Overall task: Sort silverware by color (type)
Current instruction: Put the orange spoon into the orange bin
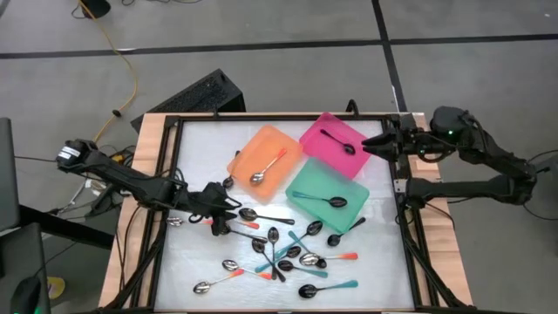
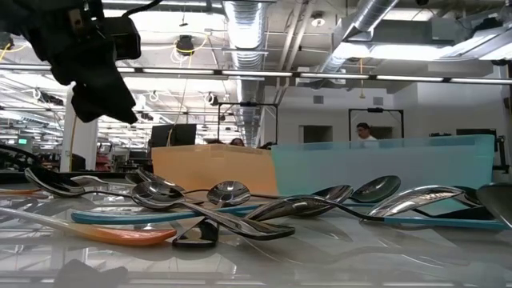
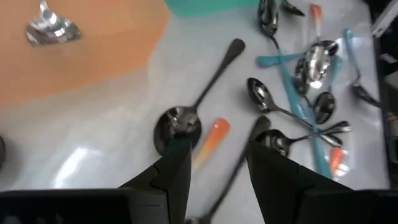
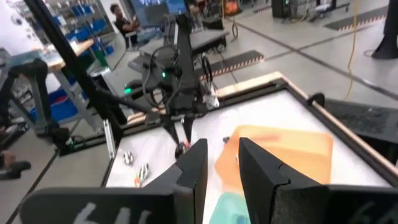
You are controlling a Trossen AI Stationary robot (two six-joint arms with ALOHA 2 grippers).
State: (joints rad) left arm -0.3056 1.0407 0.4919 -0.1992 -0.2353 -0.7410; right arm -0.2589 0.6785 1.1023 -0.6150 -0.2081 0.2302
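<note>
Several spoons [image 1: 288, 253] lie in a loose pile on the white table top, some crossing each other; the low view shows them close up [image 2: 232, 204]. One orange-handled spoon [image 1: 268, 167] lies in the orange tray [image 1: 253, 148]. A black one [image 1: 336, 142] lies in the pink tray [image 1: 327, 122], and a teal-handled one [image 1: 323, 201] in the teal tray [image 1: 314, 179]. My left gripper [image 1: 220, 216] hangs open above the pile's left end. In its wrist view its fingers [image 3: 217, 162] stand either side of an orange handle [image 3: 213, 138], beside a black spoon [image 3: 199, 99]. My right gripper [image 1: 366, 144] hovers at the pink tray's right edge, narrowly open [image 4: 224, 165] and empty.
The three trays sit side by side in the table's far half. A black frame rail [image 1: 405, 218] borders the table. A few spoons [image 1: 218, 281] lie apart near the near edge. Bare table shows at the far left [image 1: 196, 148]. A person [image 2: 364, 132] stands in the room behind.
</note>
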